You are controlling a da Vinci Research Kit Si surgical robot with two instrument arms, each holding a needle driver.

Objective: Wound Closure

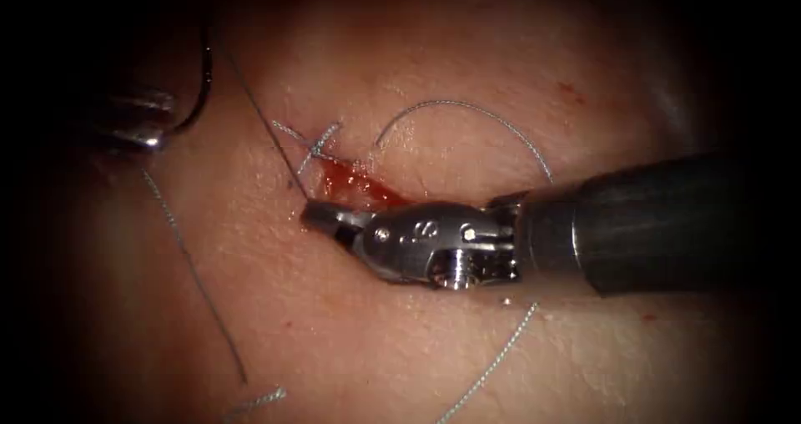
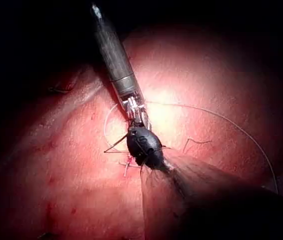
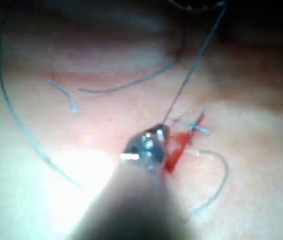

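Needle (image 1: 198,90) was off the tissue (image 1: 350,340), far left of the cut (image 1: 359,182), held in the left pincer (image 1: 154,132), clenched on the lower end of its curve; the rest of the curve arched up above that pincer. Which end of the needle was gripped, I couldn't tell.

Right pincer (image 1: 321,217) lay at the lower end of the cut, tip pointing left, clenched on the thread (image 1: 259,123). From its tip a taut strand ran up-left toward the needle. Right wrist view showed the same strand rising from the pincer (image 3: 154,137).

Just above the right pincer's tip sat a knot with short thread ends (image 1: 313,144) across the cut, red fluid (image 1: 367,189) pooled beside it. A slack loop of thread arched above the right pincer's shaft; more slack trailed below it and another strand ran down below the left pincer.

Left wrist view: right tool's tip (image 2: 144,145) on the tissue with the loop around it.
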